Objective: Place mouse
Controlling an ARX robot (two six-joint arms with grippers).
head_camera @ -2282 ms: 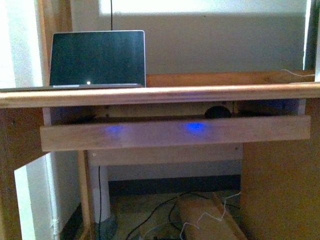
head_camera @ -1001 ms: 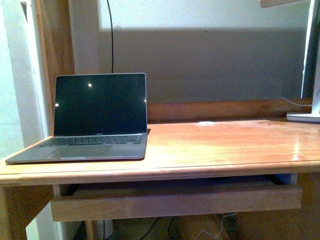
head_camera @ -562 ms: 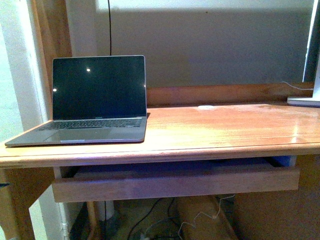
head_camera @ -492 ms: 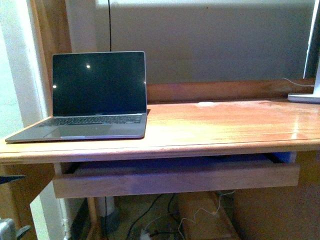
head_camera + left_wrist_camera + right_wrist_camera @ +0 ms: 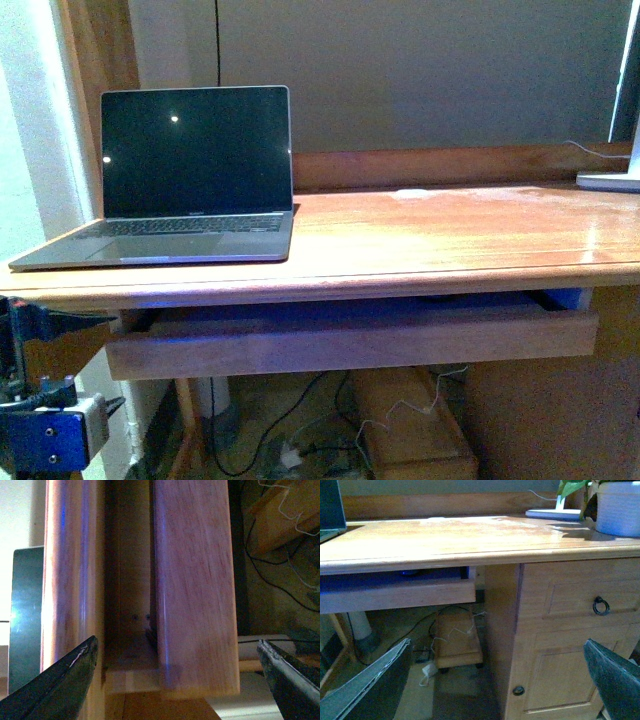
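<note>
A dark rounded thing, likely the mouse, shows in the tray; the inside of the pull-out tray [image 5: 350,340] under the desk top is in deep shadow. My left gripper [image 5: 177,680] is open, its dark fingers [image 5: 65,680] spread wide on either side of the tray's wooden front board [image 5: 195,595], close to it and holding nothing. Part of the left arm [image 5: 45,430] shows low at the left in the front view. My right gripper [image 5: 492,680] is open and empty, low in front of the desk's cabinet door [image 5: 560,675].
An open laptop [image 5: 190,180] stands on the left of the wooden desk top [image 5: 450,240]. A small flat white disc [image 5: 410,194] lies at the back, a white lamp base [image 5: 610,180] at the far right, a potted plant [image 5: 615,507] beside it. Cables and a wooden box [image 5: 400,430] lie on the floor.
The front view rose from below the desk edge to above it, then settled slightly lower. The left arm has come into view at the bottom left.
</note>
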